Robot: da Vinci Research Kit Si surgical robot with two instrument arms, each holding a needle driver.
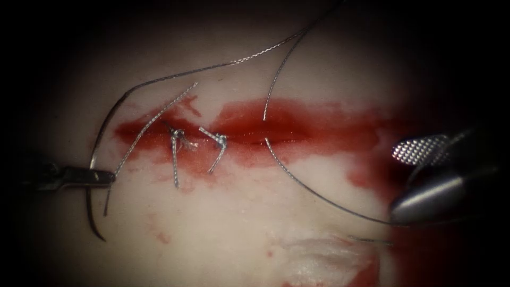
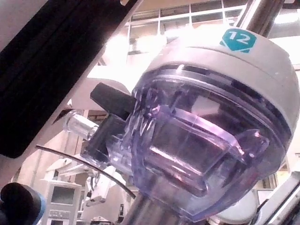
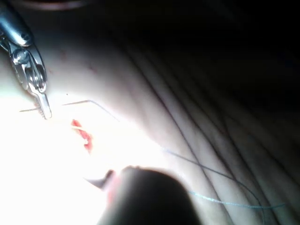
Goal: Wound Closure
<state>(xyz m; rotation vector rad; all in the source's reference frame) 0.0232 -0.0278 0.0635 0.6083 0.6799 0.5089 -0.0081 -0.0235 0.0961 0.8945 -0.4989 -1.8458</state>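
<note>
In left claw [image 1: 106, 177], needle [image 1: 93, 207] upright

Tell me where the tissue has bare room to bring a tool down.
Open tissue lies below the cut, between the needle, gripped mid-curve outside the tissue by the left hand, and the open, empty right hand. Knots and thread crowd the cut.

Tissue [image 1: 223, 234] carries the knots and thread. Red fluid [image 1: 297, 125] lies along the cut [image 1: 249, 142]. Two knotted stitches [image 1: 220, 141] cross the cut left of centre, their cut ends [image 1: 175, 170] resting on the surface. Thread [image 1: 313, 194] loops across the tissue. The needle [image 1: 93, 202] curves over the left side.
</note>
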